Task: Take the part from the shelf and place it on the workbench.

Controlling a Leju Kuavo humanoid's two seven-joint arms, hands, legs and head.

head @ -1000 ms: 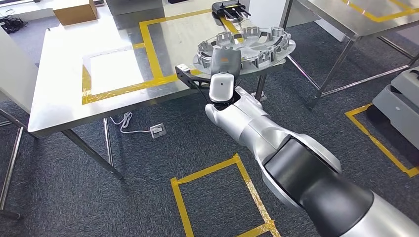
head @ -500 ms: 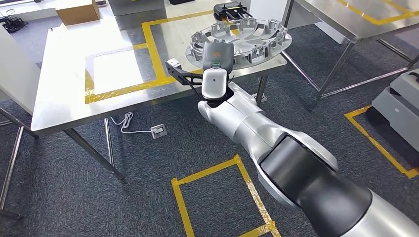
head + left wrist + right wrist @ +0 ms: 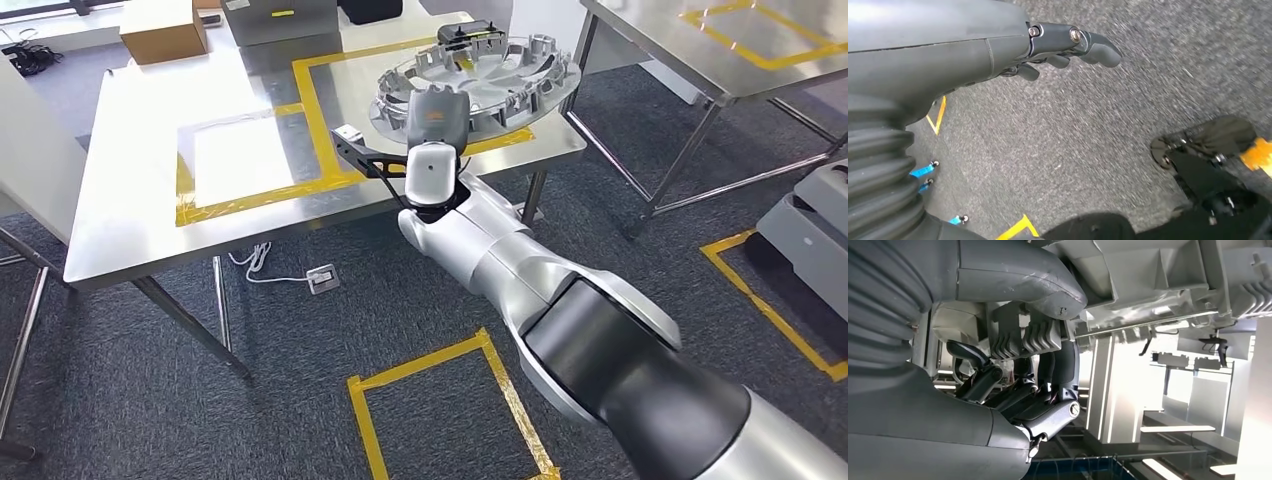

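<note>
We carry part (image 3: pixel 478 88) in right hand (image 3: pixel 432 122), fingers clamped on rim nearest us, disc over table's (image 3: pixel 130 200) right end, inside yellow tape frame (image 3: pixel 310 110). Placing step. Next: lower flat, release. Left hand (image 3: pixel 1068 45) loosely spread, holds nothing.

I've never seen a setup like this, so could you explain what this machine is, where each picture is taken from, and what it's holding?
It is a two-armed humanoid robot. The head view looks down from high on its body; the other two come from cameras at its wrists. Its right hand grips the rim of a round grey ribbed part above a steel workbench marked with yellow tape. A cardboard box sits on the far side. The right wrist view shows fingers curled around the part. The left hand hangs over carpet, holding nothing.
</note>
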